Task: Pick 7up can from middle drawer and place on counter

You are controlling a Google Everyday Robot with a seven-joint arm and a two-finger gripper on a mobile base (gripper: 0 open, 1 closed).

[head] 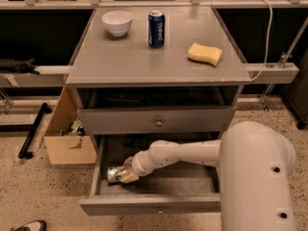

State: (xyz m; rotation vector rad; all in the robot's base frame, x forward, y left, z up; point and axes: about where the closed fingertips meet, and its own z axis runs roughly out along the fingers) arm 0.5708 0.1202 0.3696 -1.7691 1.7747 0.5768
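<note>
The 7up can point(114, 173), silvery with a little green print, lies on its side at the left end of the open middle drawer point(149, 206). My gripper point(126, 173) reaches into the drawer from the right and its fingers sit around the can's right end, shut on it. The can is just above or on the drawer floor; I cannot tell which. The counter point(144, 57) is the grey top of the cabinet, well above the gripper.
On the counter stand a white bowl point(117, 22), a dark blue Pepsi can point(156, 28) and a yellow sponge point(205, 54). A closed drawer with a round knob point(158, 123) overhangs the open one. A cardboard box point(67, 134) sits on the floor at left.
</note>
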